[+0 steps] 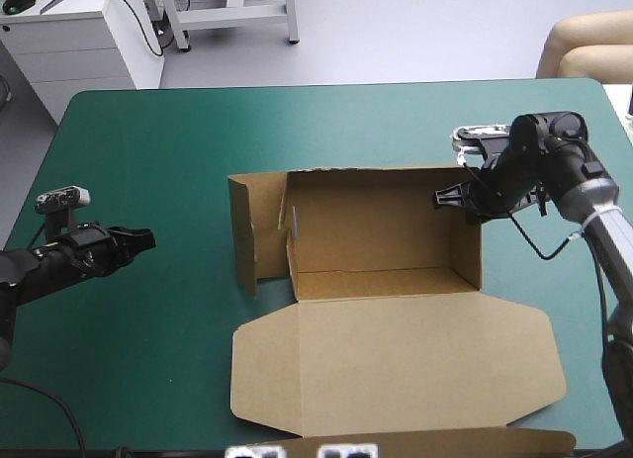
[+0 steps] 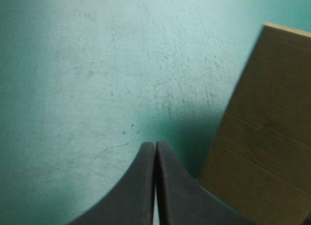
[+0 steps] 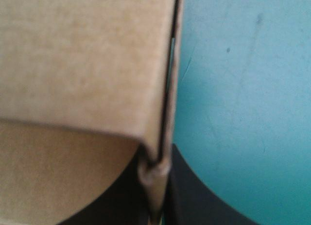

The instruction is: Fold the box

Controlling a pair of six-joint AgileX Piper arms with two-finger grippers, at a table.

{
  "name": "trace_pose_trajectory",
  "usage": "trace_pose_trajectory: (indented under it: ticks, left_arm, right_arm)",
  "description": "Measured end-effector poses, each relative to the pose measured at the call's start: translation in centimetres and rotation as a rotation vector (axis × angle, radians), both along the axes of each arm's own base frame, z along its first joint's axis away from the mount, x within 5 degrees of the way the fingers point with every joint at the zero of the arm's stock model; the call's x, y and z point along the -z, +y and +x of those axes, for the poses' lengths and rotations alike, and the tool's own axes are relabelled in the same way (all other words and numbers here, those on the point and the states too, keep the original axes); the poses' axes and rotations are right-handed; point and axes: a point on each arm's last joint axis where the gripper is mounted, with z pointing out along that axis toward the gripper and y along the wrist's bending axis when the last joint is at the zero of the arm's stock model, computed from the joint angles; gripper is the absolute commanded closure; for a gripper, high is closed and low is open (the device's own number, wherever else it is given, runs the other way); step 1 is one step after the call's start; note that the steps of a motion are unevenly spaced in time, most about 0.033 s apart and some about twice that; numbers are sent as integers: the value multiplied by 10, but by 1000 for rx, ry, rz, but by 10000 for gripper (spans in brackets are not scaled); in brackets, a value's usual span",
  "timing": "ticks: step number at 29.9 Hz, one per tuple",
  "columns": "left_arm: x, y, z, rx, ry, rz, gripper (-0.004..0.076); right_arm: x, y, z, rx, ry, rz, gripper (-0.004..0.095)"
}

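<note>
High view: one box (image 1: 396,235); right fingers (image 3: 194,198) clamp its wall, left fingers (image 2: 131,186) clenched, empty.

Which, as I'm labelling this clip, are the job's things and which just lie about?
For the job:
box, walls raised, lid flat
right gripper, shut on the box's right wall
left gripper, shut, off to the box's left

Lying about:
nothing loose that I can see, only the teal-green cover

Your brown box (image 1: 396,320) lies in the middle of the table (image 1: 148,161), an open tray: far and right walls up, left flap ajar, lid flat nearest you.
</note>
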Motion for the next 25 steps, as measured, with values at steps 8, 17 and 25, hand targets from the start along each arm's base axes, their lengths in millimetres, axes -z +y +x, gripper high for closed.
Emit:
trace_pose_trajectory:
  ticks: [8,17,25]
  left_arm:
    - [-2,-2,1,1,-8,-33,732]
    - [-2,-2,1,2,-7,-38,732]
    - [-2,-3,0,7,-6,-42,732]
  right_arm:
    - [23,9,54,0,25,-5,926]
    - [46,14,84,7,57,-3,925]
    - [46,14,85,9,56,-5,926]
